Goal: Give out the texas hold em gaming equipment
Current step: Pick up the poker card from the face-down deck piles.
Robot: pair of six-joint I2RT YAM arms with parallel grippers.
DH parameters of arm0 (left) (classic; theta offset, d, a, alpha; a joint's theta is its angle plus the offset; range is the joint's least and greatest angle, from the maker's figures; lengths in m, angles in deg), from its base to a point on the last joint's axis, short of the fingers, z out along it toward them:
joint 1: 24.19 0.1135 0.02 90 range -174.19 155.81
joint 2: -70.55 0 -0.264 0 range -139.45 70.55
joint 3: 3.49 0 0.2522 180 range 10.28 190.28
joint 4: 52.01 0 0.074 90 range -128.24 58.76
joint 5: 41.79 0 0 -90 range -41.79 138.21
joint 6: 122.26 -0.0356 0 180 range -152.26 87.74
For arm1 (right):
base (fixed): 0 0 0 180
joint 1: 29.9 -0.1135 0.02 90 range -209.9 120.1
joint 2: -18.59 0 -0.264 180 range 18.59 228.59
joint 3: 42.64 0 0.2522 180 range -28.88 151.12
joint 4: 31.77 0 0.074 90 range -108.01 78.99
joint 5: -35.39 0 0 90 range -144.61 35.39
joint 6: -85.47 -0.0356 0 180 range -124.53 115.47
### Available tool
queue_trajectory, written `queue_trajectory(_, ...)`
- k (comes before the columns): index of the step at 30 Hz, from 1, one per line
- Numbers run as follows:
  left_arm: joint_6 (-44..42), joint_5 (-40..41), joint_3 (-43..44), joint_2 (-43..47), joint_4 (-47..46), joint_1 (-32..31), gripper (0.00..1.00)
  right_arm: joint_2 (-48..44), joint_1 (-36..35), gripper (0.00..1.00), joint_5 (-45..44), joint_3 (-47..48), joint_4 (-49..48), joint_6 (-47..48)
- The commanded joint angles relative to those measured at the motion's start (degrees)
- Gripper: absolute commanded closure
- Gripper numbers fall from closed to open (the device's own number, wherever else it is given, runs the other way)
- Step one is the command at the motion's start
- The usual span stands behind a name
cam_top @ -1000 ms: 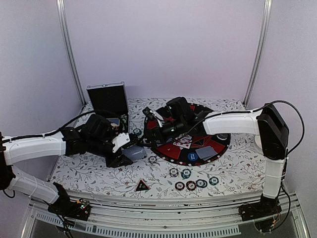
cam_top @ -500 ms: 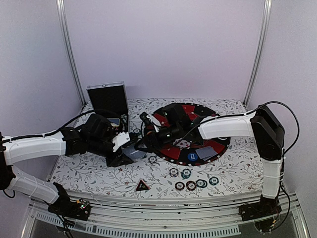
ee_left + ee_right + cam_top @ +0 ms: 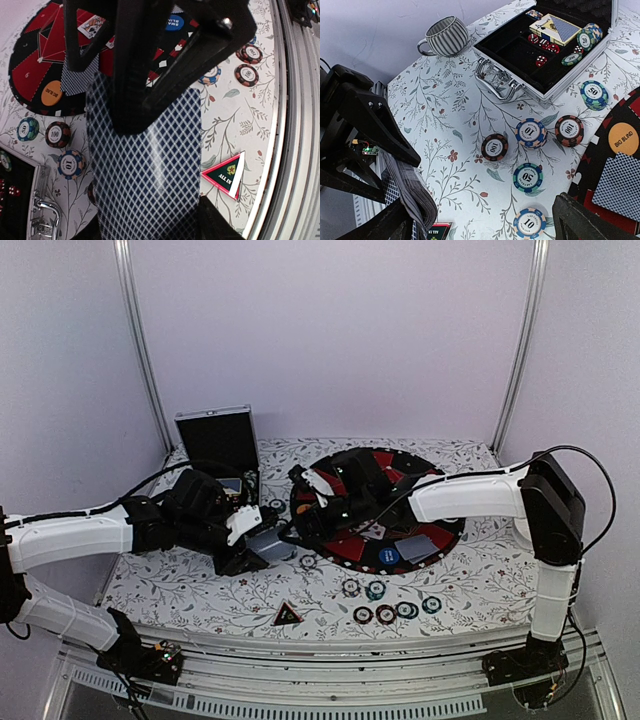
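Note:
My left gripper (image 3: 255,546) is shut on a deck of grey-blue diamond-backed playing cards (image 3: 272,546), held well above the table left of the mat. The deck fills the left wrist view (image 3: 145,175). My right gripper (image 3: 302,524) is open beside the deck's right end, and its dark fingers (image 3: 145,65) hang over the deck's far end. In the right wrist view the deck (image 3: 410,195) sits at lower left, outside the wide-apart jaws. Loose chips (image 3: 527,177) lie below. The red-black triangle (image 3: 288,615) lies near the front edge. An orange button (image 3: 623,138) sits on the mat.
The round red-and-black mat (image 3: 440,525) holds cards and a blue button (image 3: 389,556). Several chips (image 3: 385,614) lie in front of it. The open silver-edged case (image 3: 217,440) stands at back left, with a striped mug (image 3: 442,36) beside it.
My right gripper has moved only a little, near the deck's end. The left gripper with the deck has hardly moved.

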Motion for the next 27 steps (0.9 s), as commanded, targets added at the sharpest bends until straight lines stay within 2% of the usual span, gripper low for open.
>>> queue_trajectory(1, -0.1, -1.5, 0.8, 1.3, -1.5, 0.5, 0.53, -2.5, 0.2, 0.01, -3.0, -0.7, 2.6, 1.5)
queue_trajectory(9, -0.1, -1.5, 0.8, 1.2, -1.5, 0.5, 0.53, -2.5, 0.2, 0.01, 4.2, 1.8, 3.9, 3.1)
queue_trajectory(12, -0.3, -1.5, 0.8, 1.0, -1.5, 0.6, 0.53, -2.8, 0.2, 0.07, 6.1, 2.4, 3.7, 3.3)
queue_trajectory(27, -0.3, -1.4, 0.8, 0.8, -1.5, 0.5, 0.53, -3.4, 0.2, 0.68, 5.2, 3.9, 7.6, 2.6)
